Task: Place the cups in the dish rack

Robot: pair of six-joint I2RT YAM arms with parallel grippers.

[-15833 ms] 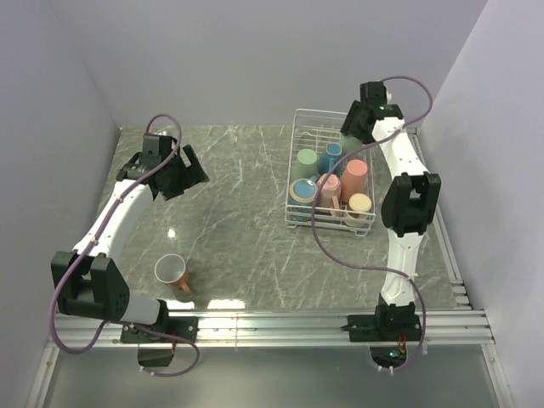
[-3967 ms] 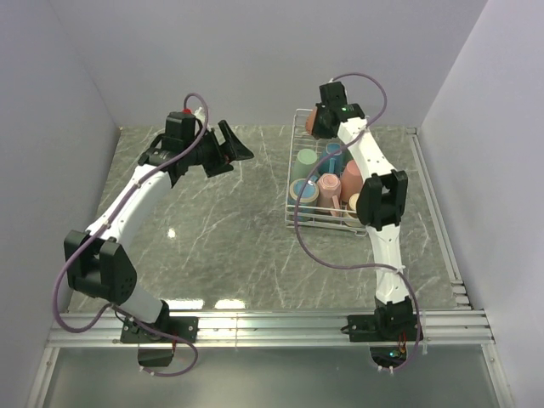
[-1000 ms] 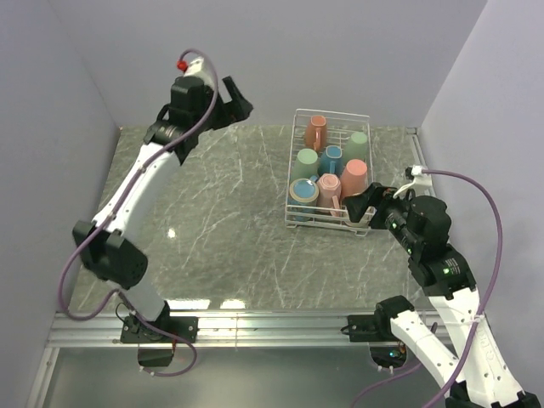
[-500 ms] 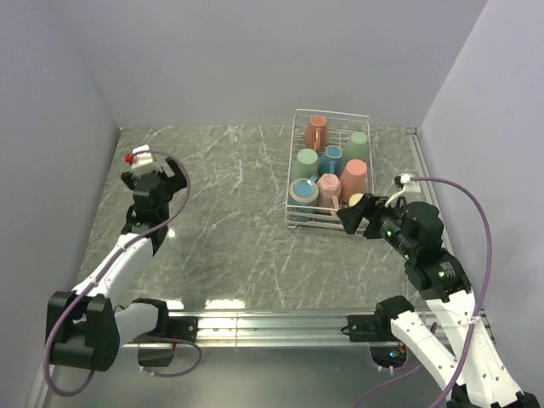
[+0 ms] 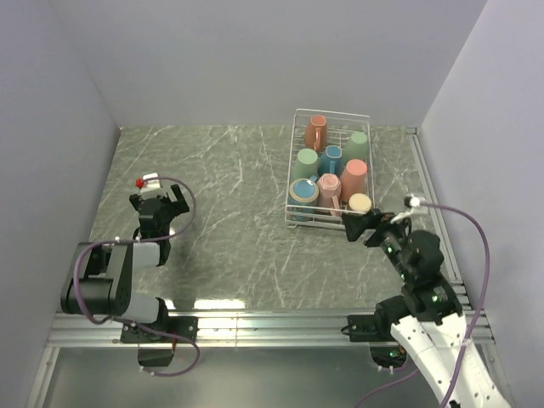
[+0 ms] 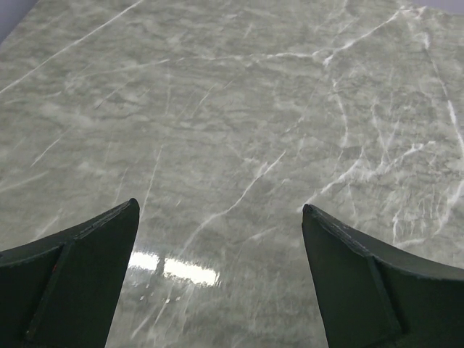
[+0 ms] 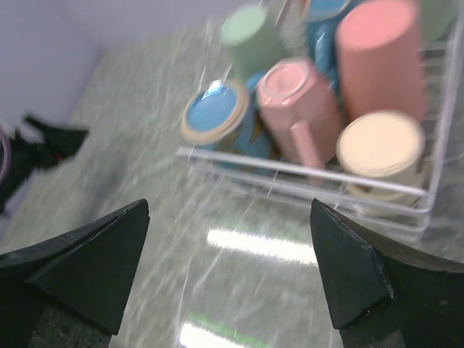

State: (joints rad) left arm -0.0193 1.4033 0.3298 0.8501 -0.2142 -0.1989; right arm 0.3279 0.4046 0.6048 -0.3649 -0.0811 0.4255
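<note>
Surface: the table (image 5: 246, 195) is a glossy grey-green slab with white veining. Light glints show near its front edge. Pale lilac-grey walls (image 5: 255, 59) close it in on 3 sides. An aluminium rail (image 5: 280, 327) runs along the near edge, where both arm bases sit.

Dish rack (image 5: 294, 136): the white wire basket stands at the back of the table, right of centre and clear of the right wall. We count 8 cups (image 5: 331, 157) inside it and 0 on the bare surface. The salmon cup (image 5: 315, 129) is at the far left of the rack. The cream-faced cup (image 5: 359, 203) is at the near right corner, and the blue cup with a tan rim (image 5: 302, 192) is at the near left.

Left gripper (image 6: 217, 210): it is low over the left part of the table, well apart from the rack. Its jaws are spread wide with only marble between them.

Right gripper (image 7: 228, 206): it is just off the rack's near right corner and aimed at it. Its jaws are wide with nothing held. The right wrist view is motion-blurred, but we can still tell the cups' colours and a handle.
</note>
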